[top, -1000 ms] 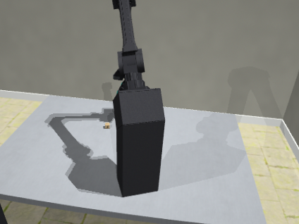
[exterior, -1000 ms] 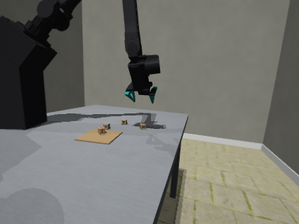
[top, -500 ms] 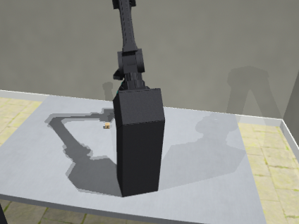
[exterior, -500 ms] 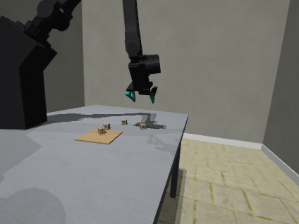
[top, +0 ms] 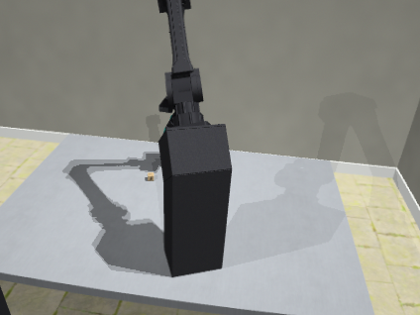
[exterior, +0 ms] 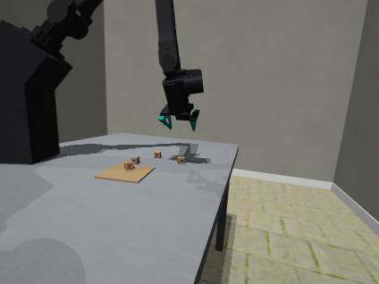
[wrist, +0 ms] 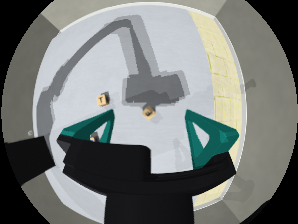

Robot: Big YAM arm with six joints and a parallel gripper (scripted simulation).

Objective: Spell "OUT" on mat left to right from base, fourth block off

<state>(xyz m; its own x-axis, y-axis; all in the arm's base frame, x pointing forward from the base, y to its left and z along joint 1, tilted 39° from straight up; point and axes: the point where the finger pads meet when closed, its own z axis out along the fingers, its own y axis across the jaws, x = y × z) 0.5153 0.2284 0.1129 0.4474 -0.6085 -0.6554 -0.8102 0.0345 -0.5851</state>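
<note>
My gripper hangs open and empty high above the far part of the table, its teal fingers spread wide; it also shows in the wrist view. A tan mat lies flat on the table. One block sits on the mat near its far edge. A second block lies just beyond the mat. A third block and a fourth block lie farther off the mat, the fourth roughly under my gripper and also seen in the wrist view. The letters are too small to read in the exterior and top views, but the wrist view shows a T on one block.
The tall black robot base column hides most of the scene in the top view, where only one block shows. The table's right edge drops to a tiled floor. A wall stands behind the table.
</note>
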